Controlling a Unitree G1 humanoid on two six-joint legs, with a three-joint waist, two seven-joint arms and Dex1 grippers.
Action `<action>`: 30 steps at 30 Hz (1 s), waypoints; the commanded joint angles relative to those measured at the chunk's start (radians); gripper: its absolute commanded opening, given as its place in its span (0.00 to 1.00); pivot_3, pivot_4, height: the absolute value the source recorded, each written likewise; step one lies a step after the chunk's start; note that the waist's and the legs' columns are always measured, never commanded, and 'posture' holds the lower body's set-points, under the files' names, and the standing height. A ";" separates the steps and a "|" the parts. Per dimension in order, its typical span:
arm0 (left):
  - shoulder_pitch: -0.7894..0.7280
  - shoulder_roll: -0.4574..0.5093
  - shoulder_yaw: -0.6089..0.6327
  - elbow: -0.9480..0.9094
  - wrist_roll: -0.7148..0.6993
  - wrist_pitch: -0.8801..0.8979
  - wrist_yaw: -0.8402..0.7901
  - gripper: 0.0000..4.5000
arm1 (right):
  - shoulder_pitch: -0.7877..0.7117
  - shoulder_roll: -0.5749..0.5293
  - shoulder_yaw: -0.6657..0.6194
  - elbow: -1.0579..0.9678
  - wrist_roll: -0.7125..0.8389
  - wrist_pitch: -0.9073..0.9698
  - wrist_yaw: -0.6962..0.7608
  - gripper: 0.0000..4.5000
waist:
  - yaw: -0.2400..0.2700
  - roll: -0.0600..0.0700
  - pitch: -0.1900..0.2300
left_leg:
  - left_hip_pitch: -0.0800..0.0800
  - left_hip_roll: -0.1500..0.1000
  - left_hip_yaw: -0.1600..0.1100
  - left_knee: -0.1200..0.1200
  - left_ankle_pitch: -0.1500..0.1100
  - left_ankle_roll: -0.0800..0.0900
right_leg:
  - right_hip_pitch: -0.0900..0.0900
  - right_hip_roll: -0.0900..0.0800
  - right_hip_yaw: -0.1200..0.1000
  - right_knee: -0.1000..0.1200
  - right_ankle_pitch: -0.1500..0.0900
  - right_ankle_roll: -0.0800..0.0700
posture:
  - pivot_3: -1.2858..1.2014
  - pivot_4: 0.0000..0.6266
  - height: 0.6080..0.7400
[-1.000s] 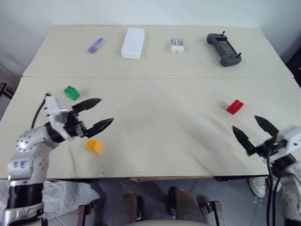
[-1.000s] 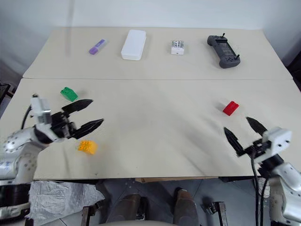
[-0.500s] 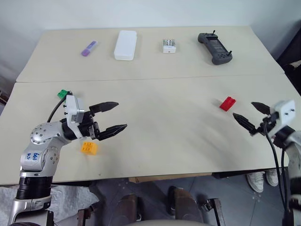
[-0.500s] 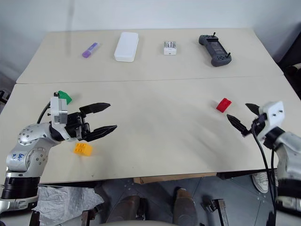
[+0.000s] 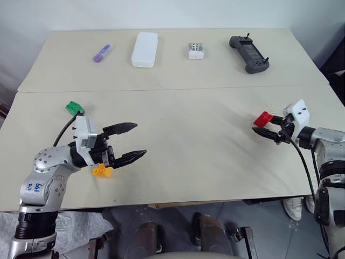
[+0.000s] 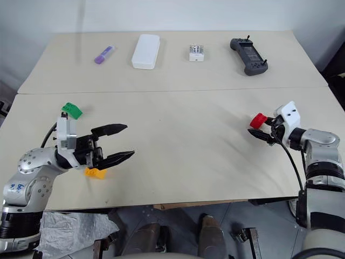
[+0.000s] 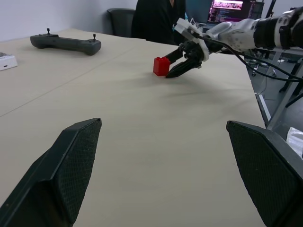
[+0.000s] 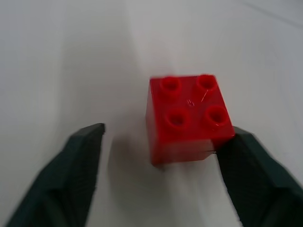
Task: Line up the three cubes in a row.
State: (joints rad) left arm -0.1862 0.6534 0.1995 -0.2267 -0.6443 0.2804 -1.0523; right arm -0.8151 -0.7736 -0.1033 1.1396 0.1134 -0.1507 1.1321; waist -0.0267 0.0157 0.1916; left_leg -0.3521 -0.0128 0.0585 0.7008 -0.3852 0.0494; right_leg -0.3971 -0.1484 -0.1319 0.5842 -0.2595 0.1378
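The red cube lies on the right side of the table, and my right gripper reaches around it at a downward slant. One finger touches the cube's side, while a gap remains on the other side. The green cube sits at the far left. The yellow-orange cube lies nearer the front edge, partly under my left hand. My left gripper hovers open just beyond it, pointing toward the table's middle with nothing between its fingers. The left wrist view shows the red cube far off with the right gripper at it.
Along the back table lie a purple marker, a white box, a small dotted white box and a black controller. A seam joins the two tables. A wide bare stretch separates the grippers.
My right gripper has travelled forward to the red cube and its fingers have narrowed around it. The left gripper has moved a little toward the table's middle. The camera view has shifted.
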 commanded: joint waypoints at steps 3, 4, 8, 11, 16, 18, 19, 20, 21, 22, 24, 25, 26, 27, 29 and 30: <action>0.008 0.028 0.011 -0.029 -0.015 -0.046 -0.089 1.00 | -0.046 0.002 -0.008 0.019 -0.007 -0.078 0.063 0.34 | -0.001 0.000 0.000 | 0.000 0.000 0.000 0.000 0.000 0.000 | 0.000 0.000 0.000 0.000 0.000 0.000 | 0.52 0.24 1.00; 0.006 0.033 0.005 -0.019 -0.009 -0.057 -0.112 1.00 | -0.054 0.008 -0.008 0.015 -0.002 -0.082 0.092 0.33 | -0.001 0.000 0.000 | 0.000 0.000 0.000 0.000 0.000 0.000 | 0.000 0.000 0.000 0.000 0.000 0.000 | 0.52 0.24 1.00; -0.007 0.037 -0.006 0.027 0.011 -0.088 -0.156 1.00 | -0.099 0.043 0.009 -0.020 0.005 -0.065 0.209 0.33 | -0.002 0.000 0.000 | 0.000 0.000 0.000 0.000 0.000 0.000 | 0.000 0.000 0.000 0.000 0.000 0.000 | 0.52 0.24 1.00; 0.001 0.023 0.011 0.068 0.020 -0.136 -0.167 1.00 | -0.140 0.102 0.059 -0.111 0.009 -0.018 0.331 0.33 | -0.004 0.001 0.000 | 0.000 0.000 0.000 0.000 0.000 0.000 | 0.000 0.001 0.000 0.000 0.000 0.000 | 0.52 0.24 1.00; 0.033 0.041 0.024 0.098 0.035 -0.142 -0.160 1.00 | -0.192 0.197 0.171 -0.219 -0.027 0.060 0.428 0.33 | -0.006 0.002 0.001 | 0.000 0.001 0.000 0.000 0.000 -0.001 | 0.000 0.001 0.000 0.001 0.000 0.000 | 0.52 0.24 1.00; 0.032 0.037 0.026 0.075 0.025 -0.127 -0.135 1.00 | -0.219 0.240 0.219 -0.204 -0.060 0.014 0.427 0.33 | 0.000 0.002 0.001 | 0.000 0.000 -0.003 0.001 0.000 -0.001 | -0.001 0.000 -0.001 0.001 0.000 0.000 | 0.52 0.24 1.00; 0.031 0.035 0.025 0.065 0.022 -0.121 -0.125 1.00 | -0.227 0.252 0.237 -0.185 -0.078 -0.021 0.423 0.33 | 0.000 0.002 0.001 | -0.001 -0.001 -0.003 0.001 0.000 0.000 | -0.001 0.000 -0.001 0.001 0.000 0.000 | 0.52 0.24 1.00; 0.035 0.033 0.022 0.057 0.022 -0.121 -0.120 1.00 | -0.234 0.263 0.251 -0.161 -0.094 -0.058 0.422 0.33 | 0.000 0.002 0.001 | -0.001 -0.001 -0.004 0.001 0.000 0.000 | -0.001 -0.001 -0.001 0.001 0.000 0.000 | 0.52 0.24 1.00; 0.040 0.033 0.019 0.049 0.024 -0.122 -0.118 1.00 | -0.241 0.272 0.264 -0.136 -0.107 -0.084 0.424 0.33 | 0.000 0.002 0.001 | -0.001 -0.002 -0.005 0.001 0.000 0.000 | -0.001 -0.001 -0.001 0.001 0.000 0.000 | 0.52 0.24 1.00; 0.048 0.033 0.018 0.039 0.025 -0.122 -0.114 1.00 | -0.249 0.283 0.275 -0.109 -0.120 -0.110 0.421 0.33 | 0.000 0.002 0.001 | -0.001 -0.002 -0.006 0.001 0.000 0.000 | 0.000 -0.001 -0.001 0.001 0.000 0.000 | 0.52 0.24 1.00; 0.063 0.034 0.024 0.020 0.022 -0.120 -0.106 1.00 | -0.262 0.298 0.290 -0.067 -0.136 -0.144 0.423 0.33 | -0.001 0.002 0.001 | -0.002 -0.003 -0.008 0.001 0.000 0.000 | 0.000 -0.001 -0.001 0.001 0.000 0.000 | 0.52 0.24 1.00; 0.070 0.035 0.030 0.013 0.020 -0.120 -0.102 1.00 | -0.268 0.303 0.295 -0.049 -0.142 -0.161 0.424 0.33 | -0.003 0.002 0.001 | -0.002 -0.003 -0.009 0.000 0.000 0.000 | 0.000 -0.001 -0.001 0.001 0.000 0.000 | 0.52 0.24 1.00; 0.074 0.035 0.032 0.010 0.020 -0.121 -0.099 1.00 | -0.273 0.306 0.297 -0.033 -0.147 -0.174 0.424 0.33 | -0.005 0.002 0.001 | -0.002 -0.003 -0.009 0.000 0.000 0.000 | 0.000 -0.001 -0.001 0.001 0.000 -0.001 | 0.52 0.24 1.00; 0.087 0.036 0.045 0.003 0.018 -0.123 -0.090 1.00 | -0.279 0.312 0.302 -0.015 -0.158 -0.188 0.416 0.33 | -0.007 0.002 0.001 | -0.002 -0.003 -0.009 0.000 0.000 0.000 | 0.000 -0.001 -0.001 0.001 0.000 -0.001 | 0.52 0.24 1.00; 0.108 0.039 0.067 -0.007 0.012 -0.123 -0.078 1.00 | -0.290 0.319 0.305 0.016 -0.172 -0.202 0.401 0.41 | -0.009 0.002 0.001 | -0.002 -0.003 -0.009 -0.001 0.000 0.000 | 0.000 0.000 -0.001 0.001 -0.001 -0.001 | 0.52 0.24 1.00; 0.116 0.040 0.074 -0.010 0.010 -0.122 -0.075 1.00 | -0.295 0.322 0.305 0.029 -0.176 -0.205 0.396 0.49 | -0.010 0.002 0.001 | -0.002 -0.002 -0.009 -0.001 0.000 -0.001 | 0.000 0.000 -0.001 0.001 -0.001 -0.001 | 0.52 0.24 1.00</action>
State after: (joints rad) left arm -0.0871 0.6838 0.2363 -0.1955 -0.6195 0.1649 -1.1349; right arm -1.0951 -0.4529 0.2021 1.1507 -0.0543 -0.3353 1.5258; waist -0.0369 0.0177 0.1927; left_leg -0.3541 -0.0149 0.0495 0.7002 -0.3849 0.0488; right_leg -0.3973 -0.1482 -0.1329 0.5849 -0.2603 0.1365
